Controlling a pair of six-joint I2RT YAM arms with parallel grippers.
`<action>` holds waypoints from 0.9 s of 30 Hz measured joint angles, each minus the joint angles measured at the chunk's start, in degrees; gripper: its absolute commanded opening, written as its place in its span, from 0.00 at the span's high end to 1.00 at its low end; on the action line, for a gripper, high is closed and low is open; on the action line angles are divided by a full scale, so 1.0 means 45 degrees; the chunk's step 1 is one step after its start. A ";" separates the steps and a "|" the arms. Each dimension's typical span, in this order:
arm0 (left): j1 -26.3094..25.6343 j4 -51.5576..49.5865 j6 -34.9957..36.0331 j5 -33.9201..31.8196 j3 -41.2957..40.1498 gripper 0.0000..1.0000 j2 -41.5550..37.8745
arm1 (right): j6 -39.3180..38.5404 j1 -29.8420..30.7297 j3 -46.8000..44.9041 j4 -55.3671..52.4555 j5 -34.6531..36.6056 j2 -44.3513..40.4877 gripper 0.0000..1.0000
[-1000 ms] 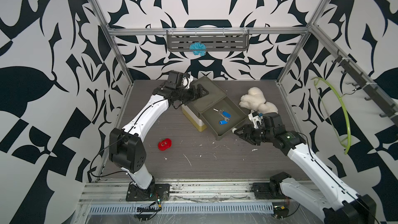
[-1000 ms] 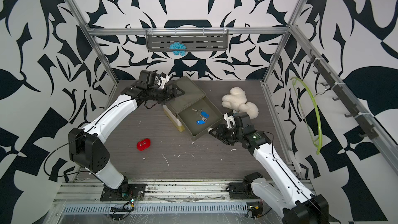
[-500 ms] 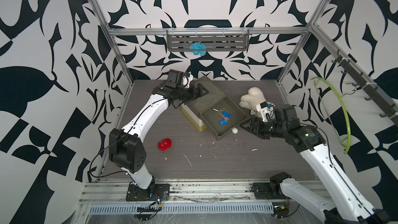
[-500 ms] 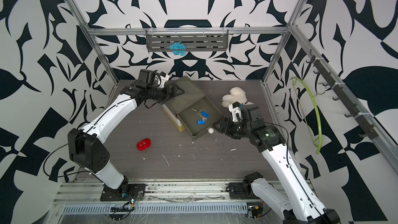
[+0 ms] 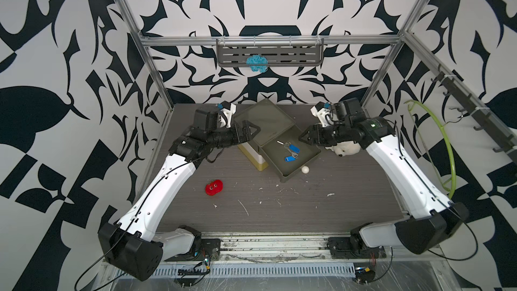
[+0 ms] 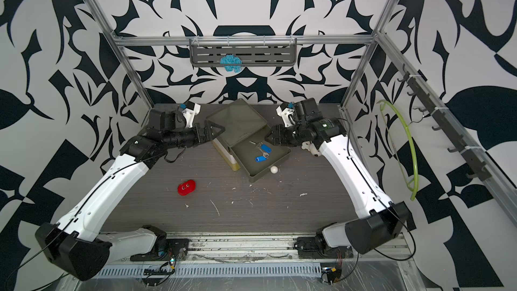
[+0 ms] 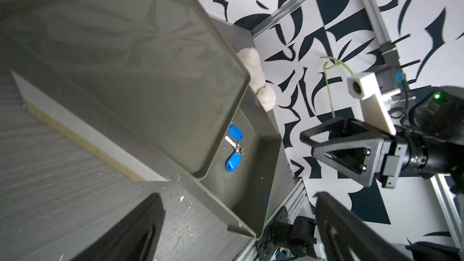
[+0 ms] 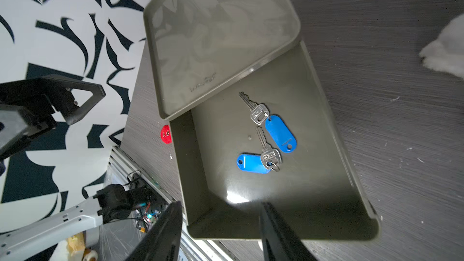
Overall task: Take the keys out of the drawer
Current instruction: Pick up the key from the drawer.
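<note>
Grey wood-grain tabletop under patterned walls sets the scene. On it the keys lie flat on the floor of the open olive drawer, toward its middle: two metal keys, each ringed to a blue plastic tag. They should be light, stiff and loosely jointed, so a lifted tag would leave its key dangling, and the glossy floor would likely let them skid under a push. A tag's long edges, or the raised key head by the ring, look like the best hold. Whether the two sets are linked or merely touching I cannot tell.

Beside the drawer's side wall the right gripper hovers, jaws partly apart and empty. At the cabinet top the left gripper is spread wide; contact there is unclear. A small white ball sits at the drawer's front, and a plush toy is half hidden beneath the right arm.
</note>
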 measured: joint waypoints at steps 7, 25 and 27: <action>0.0000 0.0389 0.0058 -0.0296 -0.1564 0.01 -0.1010 | -0.2851 0.0355 -0.0549 0.0554 -0.0466 0.0651 0.47; 0.0000 0.0865 0.0656 -0.0437 -0.1685 0.01 -0.1287 | -0.6076 0.0355 -0.0359 0.1175 -0.0034 0.2948 0.50; 0.0000 0.0865 0.0690 -0.0437 -0.1685 0.01 -0.1287 | -0.6188 0.0355 -0.0359 0.1175 0.0097 0.2953 0.50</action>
